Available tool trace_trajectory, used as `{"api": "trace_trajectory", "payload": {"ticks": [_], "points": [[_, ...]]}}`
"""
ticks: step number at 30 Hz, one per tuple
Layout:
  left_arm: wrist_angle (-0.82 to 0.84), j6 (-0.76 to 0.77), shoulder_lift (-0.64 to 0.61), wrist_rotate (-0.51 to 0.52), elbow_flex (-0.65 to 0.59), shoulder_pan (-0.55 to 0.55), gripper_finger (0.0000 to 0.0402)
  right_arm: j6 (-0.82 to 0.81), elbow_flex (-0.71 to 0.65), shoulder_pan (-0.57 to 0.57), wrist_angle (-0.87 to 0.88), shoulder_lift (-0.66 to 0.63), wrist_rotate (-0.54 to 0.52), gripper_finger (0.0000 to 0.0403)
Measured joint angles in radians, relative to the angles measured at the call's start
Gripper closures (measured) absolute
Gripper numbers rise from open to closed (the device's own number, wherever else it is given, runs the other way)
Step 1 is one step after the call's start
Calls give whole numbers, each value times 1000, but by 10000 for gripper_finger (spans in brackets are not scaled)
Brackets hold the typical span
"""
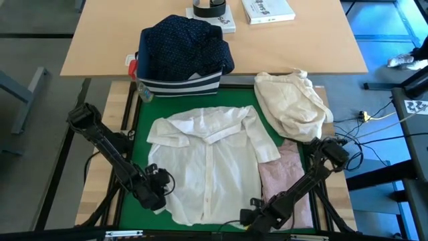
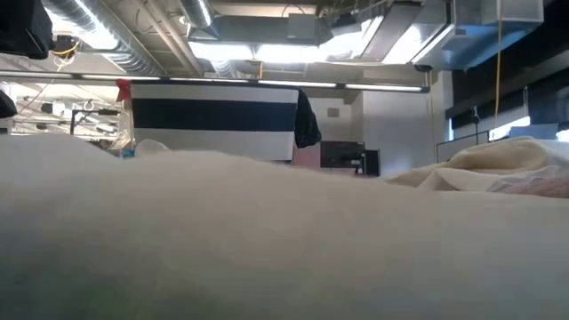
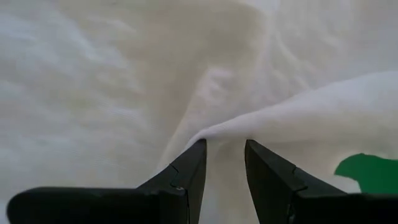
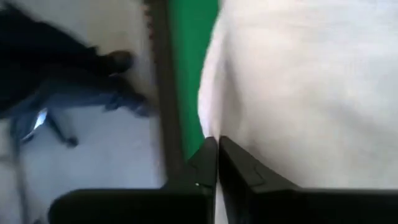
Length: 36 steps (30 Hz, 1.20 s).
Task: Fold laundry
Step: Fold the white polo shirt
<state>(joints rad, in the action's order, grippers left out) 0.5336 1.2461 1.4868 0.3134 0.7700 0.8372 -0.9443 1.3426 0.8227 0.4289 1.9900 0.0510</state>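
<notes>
- White shirt spread flat, front up, on the green mat in the middle of the bench, collar toward the far side, hem toward the near edge.
- Left gripper at the shirt's near left hem corner; fingers partly apart, with a raised fold of white cloth between them.
- Right gripper at the near right hem; fingers pressed together on the shirt's edge, beside the green strip.
- Pale pink top lying just right of the shirt, partly under its sleeve.
- Navy white-dotted shirt heaped in the striped bin at the far side.
- Cream bundle at the far right, touching the pink top.
</notes>
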Motion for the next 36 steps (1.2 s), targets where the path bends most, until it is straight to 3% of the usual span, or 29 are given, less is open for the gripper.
{"api": "trace_trajectory", "payload": {"ticks": [8,14,20,23,26,31,36], "points": [[37,0,0,-3,1,-2,295,32,20,-5,-26,-114,220,396],[32,0,0,-48,1,-2,295,-37,20,-9,60,-87,106,397],[5,-23,-16,-297,24,-2,295,-47,20,-64,143,-94,258,336],[-15,-34,-56,-331,95,0,295,-39,36,-104,132,-145,298,296],[-16,-92,-91,-225,154,5,295,64,72,-155,122,-187,213,267],[-14,-110,-80,60,135,-11,295,230,76,-221,174,-185,-196,248],[-18,-43,0,61,39,-43,295,221,-25,-290,191,-131,-371,247]]}}
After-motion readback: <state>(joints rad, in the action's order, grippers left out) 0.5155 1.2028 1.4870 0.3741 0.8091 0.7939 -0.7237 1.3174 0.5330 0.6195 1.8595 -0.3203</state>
